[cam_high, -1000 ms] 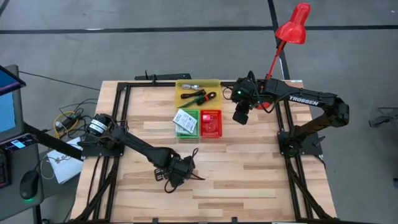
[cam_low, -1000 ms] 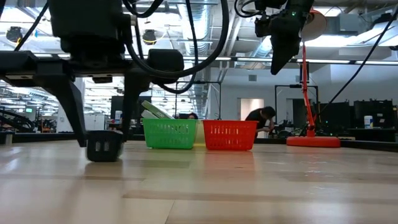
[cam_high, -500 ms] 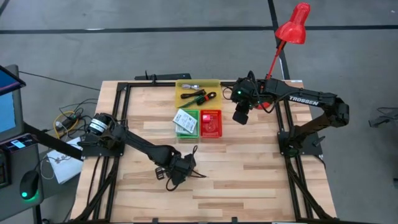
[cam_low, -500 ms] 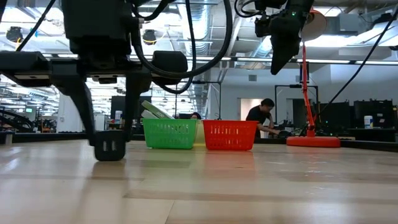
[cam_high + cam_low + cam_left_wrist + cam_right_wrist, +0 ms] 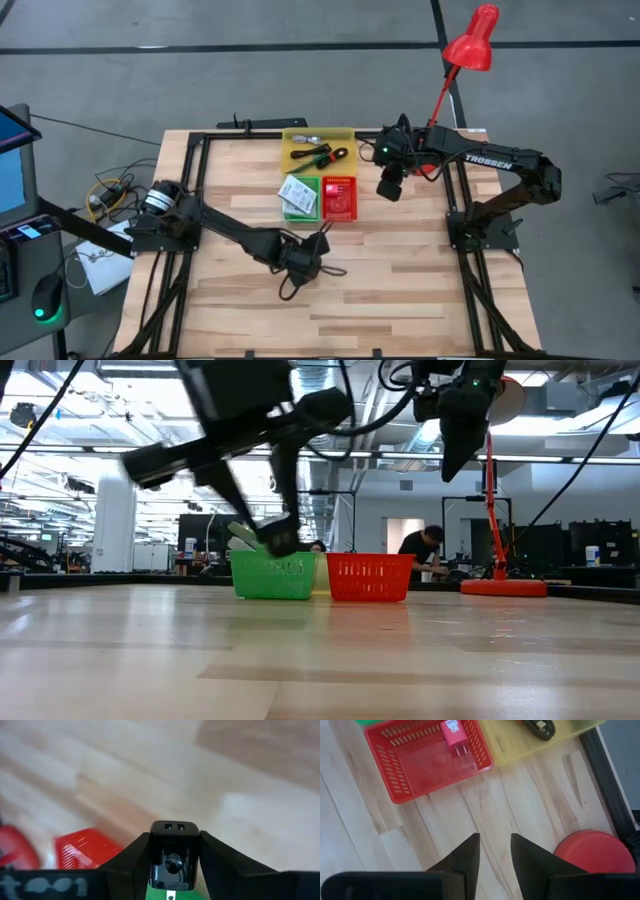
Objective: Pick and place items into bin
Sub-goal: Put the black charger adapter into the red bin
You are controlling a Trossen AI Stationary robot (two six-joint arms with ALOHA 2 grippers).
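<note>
gripping a black usb charger block (image 5: 172, 857) between its fingers, the left gripper (image 5: 312, 256) hangs over bare pale wood table (image 5: 400, 290), short of the red basket (image 5: 339, 197). right gripper (image 5: 388, 186) waits narrowly parted beside it. a person (image 5: 420, 552) stands behind.

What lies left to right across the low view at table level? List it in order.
green basket → red basket → red lamp base
</note>
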